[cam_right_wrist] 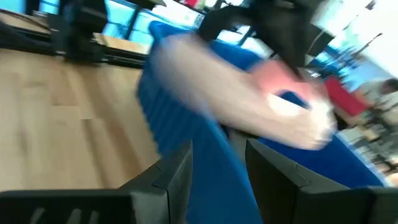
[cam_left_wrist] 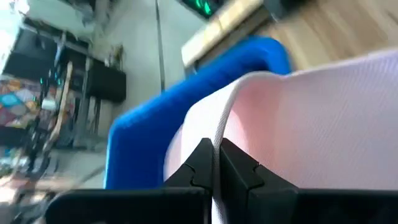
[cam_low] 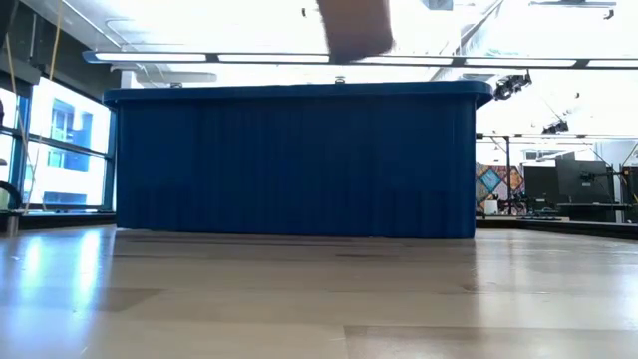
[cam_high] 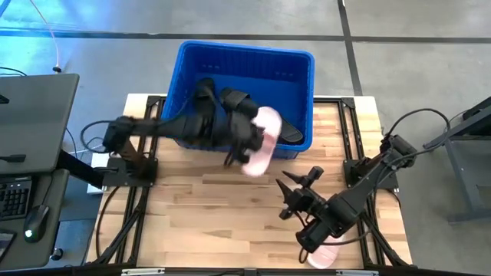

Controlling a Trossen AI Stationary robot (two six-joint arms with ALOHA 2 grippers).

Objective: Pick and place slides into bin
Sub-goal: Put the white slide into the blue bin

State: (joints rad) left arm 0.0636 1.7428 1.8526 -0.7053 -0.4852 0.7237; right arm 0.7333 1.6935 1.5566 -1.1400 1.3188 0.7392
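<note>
My left gripper (cam_high: 244, 144) is shut on a pale pink slide (cam_high: 261, 139), which is in the air over the near rim of the blue bin (cam_high: 247, 57). In the low view the slide shows as a blur (cam_low: 355, 24) above the bin (cam_low: 294, 160). At least two black slides (cam_high: 232, 100) (cam_high: 292, 135) lie inside the bin. My right gripper (cam_high: 295, 193) is open and empty over the table, to the near right of the bin. A second pale pink slide (cam_high: 328, 254) lies on the table near the front edge, partly hidden under my right arm. My left gripper pinches a thin pale edge of the pink slide (cam_left_wrist: 222, 127) between its two shut fingers (cam_left_wrist: 200, 163). The arm reaches in from the table's left. The slide is lifted clear, partly over the bin's near rim (cam_left_wrist: 186, 102) and partly over the table.
Bare wooden tabletop (cam_high: 215, 215) lies in front of the bin. A desk with a keyboard and mouse (cam_high: 31, 192) stands off the table's left. The bin's tall front wall fills the low view.
</note>
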